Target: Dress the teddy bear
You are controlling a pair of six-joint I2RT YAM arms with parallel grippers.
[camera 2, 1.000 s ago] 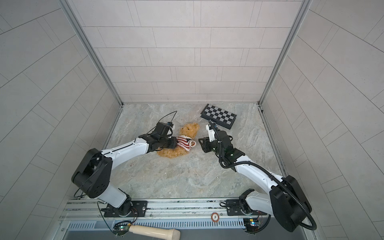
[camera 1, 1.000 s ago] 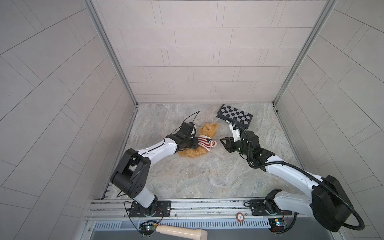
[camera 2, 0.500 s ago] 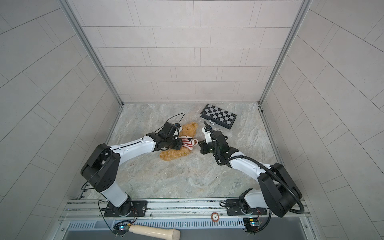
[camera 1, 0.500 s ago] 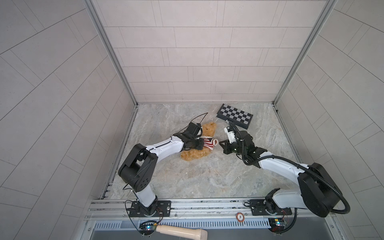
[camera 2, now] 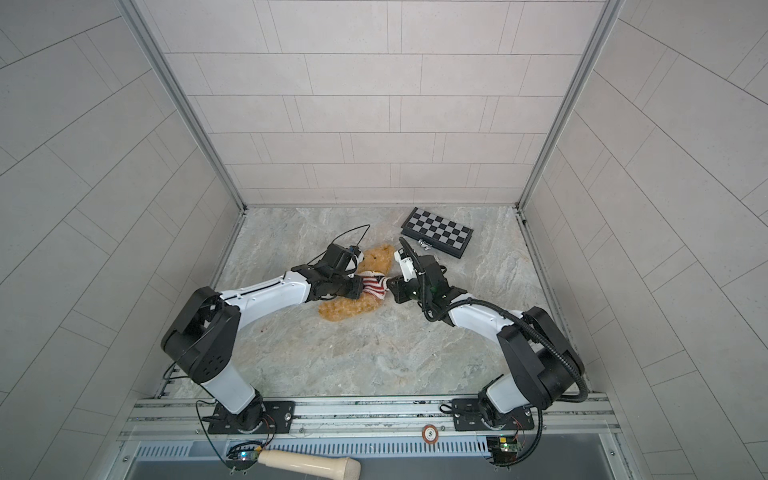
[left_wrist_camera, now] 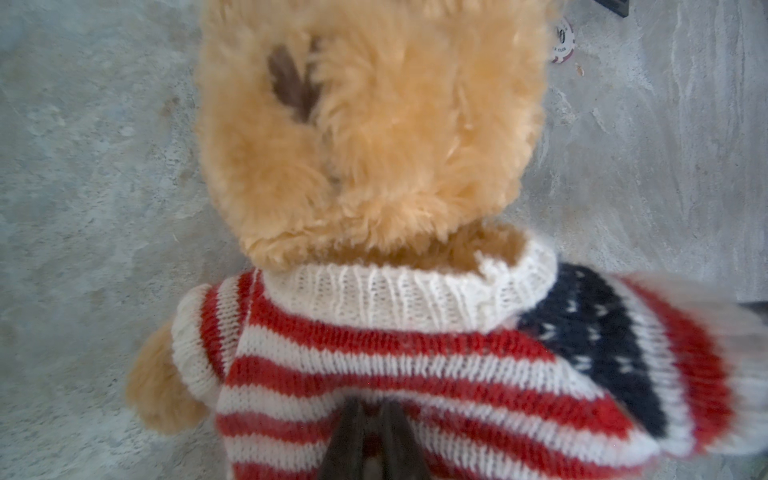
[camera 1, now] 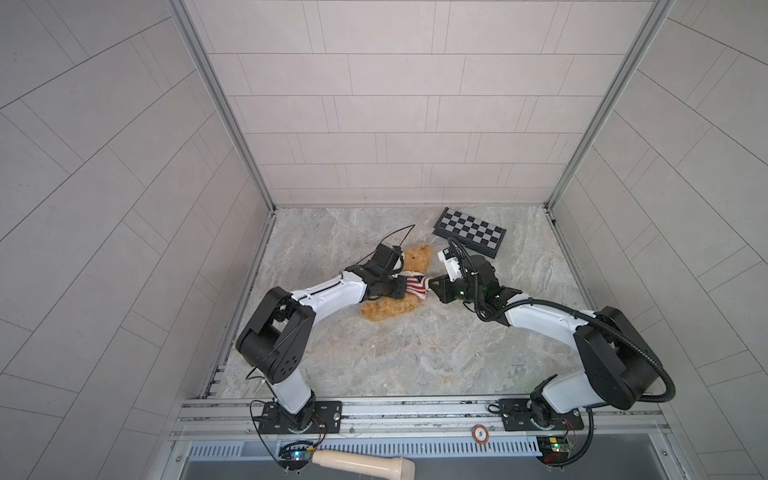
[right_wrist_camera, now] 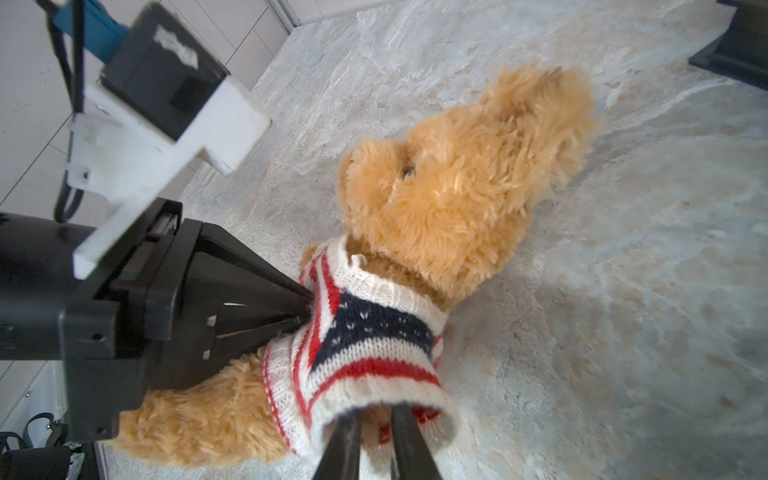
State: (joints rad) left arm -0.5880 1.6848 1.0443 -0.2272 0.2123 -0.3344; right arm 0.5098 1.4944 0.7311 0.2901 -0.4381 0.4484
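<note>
Left wrist view shows the left claw point(left_wrist_camera: 371, 434) with its two dark fingers almost together, clamped on the striped knit of the sweater point(left_wrist_camera: 415, 365) low on the front of the teddy bear point(left_wrist_camera: 374, 137). The white ribbed collar sits round the bear's neck, and one tan paw sticks out of a short sleeve. The sweater has red and white stripes and a navy patch with white flecks.

In the right wrist view, the right claw point(right_wrist_camera: 374, 436) pushes its fingers into the cuff of the other sleeve. They stand a little apart, but the knit hides their tips, so I cannot tell whether they grip it.

In both top views the bear lies on the marbled table point(camera 1: 415, 357) between the two claws, near the middle. Its head points toward the back wall and the folded chessboard point(camera 1: 469, 229).

A round chip point(camera 1: 481, 433) on the front rail bears a mark that reads like a 5. Another red-and-white chip point(left_wrist_camera: 563, 39) lies near the bear's head, its print too blurred to read.
</note>
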